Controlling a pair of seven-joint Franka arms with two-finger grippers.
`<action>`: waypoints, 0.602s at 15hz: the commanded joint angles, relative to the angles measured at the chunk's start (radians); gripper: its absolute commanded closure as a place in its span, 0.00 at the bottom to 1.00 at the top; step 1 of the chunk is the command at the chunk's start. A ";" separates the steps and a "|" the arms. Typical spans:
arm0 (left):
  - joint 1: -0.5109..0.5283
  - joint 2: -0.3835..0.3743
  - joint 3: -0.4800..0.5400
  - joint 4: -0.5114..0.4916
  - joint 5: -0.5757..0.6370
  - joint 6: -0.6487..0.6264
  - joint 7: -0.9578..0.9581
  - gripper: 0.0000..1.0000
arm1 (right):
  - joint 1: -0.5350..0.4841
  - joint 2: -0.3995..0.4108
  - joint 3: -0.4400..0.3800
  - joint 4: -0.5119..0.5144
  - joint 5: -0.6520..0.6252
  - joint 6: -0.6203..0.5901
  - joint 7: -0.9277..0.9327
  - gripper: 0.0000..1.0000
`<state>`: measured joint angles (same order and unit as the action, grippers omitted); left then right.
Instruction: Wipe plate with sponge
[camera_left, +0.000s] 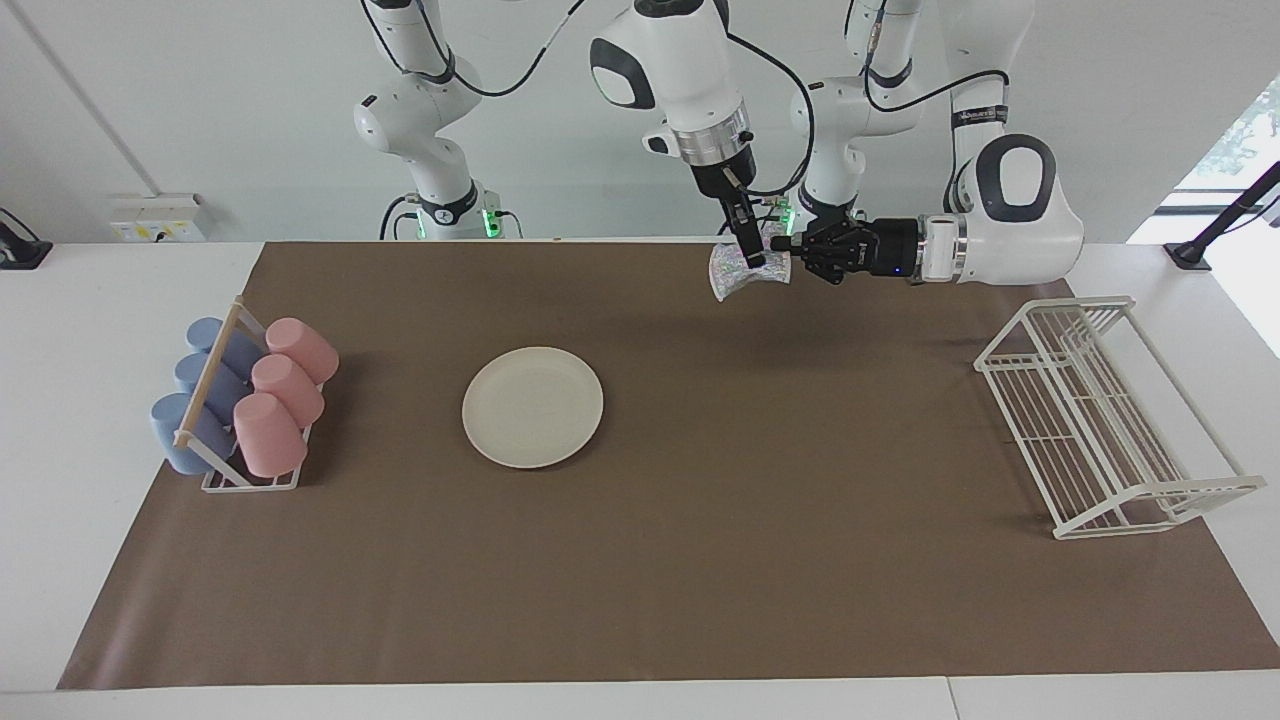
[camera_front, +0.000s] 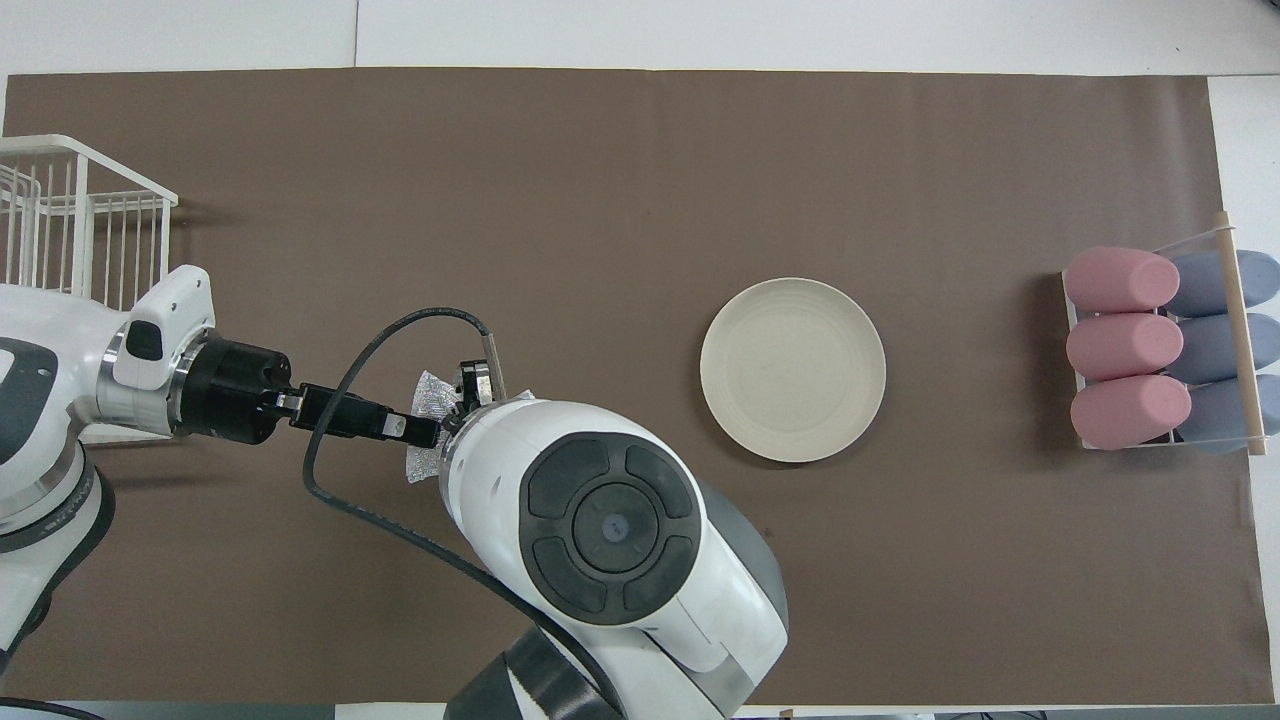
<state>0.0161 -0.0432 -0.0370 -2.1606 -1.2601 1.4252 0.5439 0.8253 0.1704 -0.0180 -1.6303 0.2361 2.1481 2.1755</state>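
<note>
The sponge, silvery and sparkly, hangs in the air over the brown mat, toward the left arm's end. My left gripper reaches in level and is shut on one side of it. My right gripper points down at a slant at the sponge's pinched middle. In the overhead view my right arm covers most of the sponge. The cream plate lies flat on the mat, well apart from both grippers, toward the right arm's end.
A white wire rack stands at the left arm's end of the mat. A holder with pink and blue cups lying on their sides stands at the right arm's end.
</note>
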 joint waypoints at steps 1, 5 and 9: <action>-0.008 -0.030 0.011 -0.035 -0.015 -0.006 0.016 1.00 | 0.005 -0.023 0.003 -0.036 0.026 0.032 -0.025 1.00; -0.008 -0.030 0.012 -0.035 -0.012 -0.008 0.016 1.00 | 0.005 -0.026 0.003 -0.043 0.025 0.030 -0.046 1.00; -0.008 -0.030 0.012 -0.035 -0.008 -0.009 0.016 1.00 | 0.003 -0.026 0.003 -0.043 0.023 0.029 -0.088 1.00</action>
<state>0.0160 -0.0444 -0.0370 -2.1679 -1.2598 1.4151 0.5450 0.8256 0.1703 -0.0181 -1.6334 0.2361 2.1618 2.1283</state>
